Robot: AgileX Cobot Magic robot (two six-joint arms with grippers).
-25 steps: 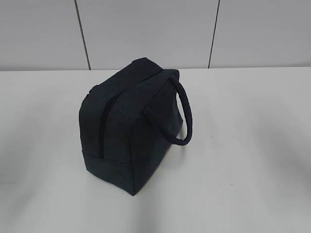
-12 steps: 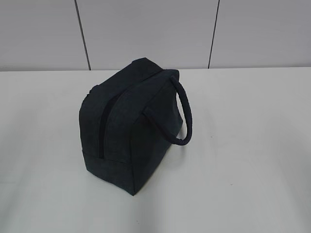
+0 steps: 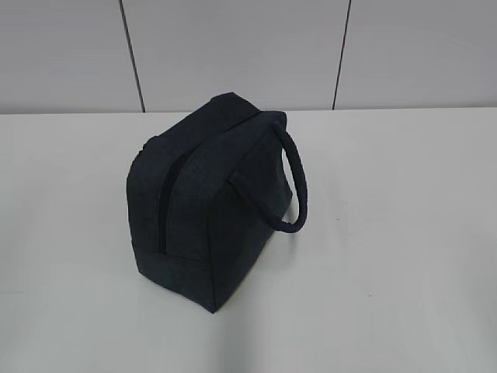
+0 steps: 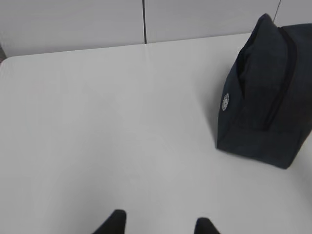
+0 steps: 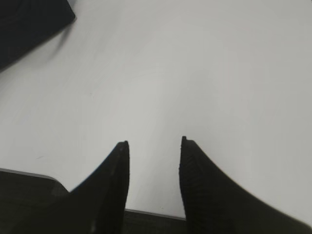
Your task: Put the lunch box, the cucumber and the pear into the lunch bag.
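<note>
We compare the exterior view across the last second: nothing has shifted. Left pincer (image 4: 158, 226) hangs over bare bench (image 4: 122, 126), tips apart, nothing between them; lunch bag (image 4: 265, 97) sits at its 2 o'clock, well apart. In the exterior view the bag stands left of centre, zipper (image 3: 165, 206) apparently closed, one handle (image 3: 295, 186) drooping toward 3 o'clock. Right pincer (image 5: 153, 170) likewise apart and empty, bag corner at its 10 o'clock. Lunch box, cucumber and pear: not visible. We judge both arms moving; either packing is finished or not begun.
</note>
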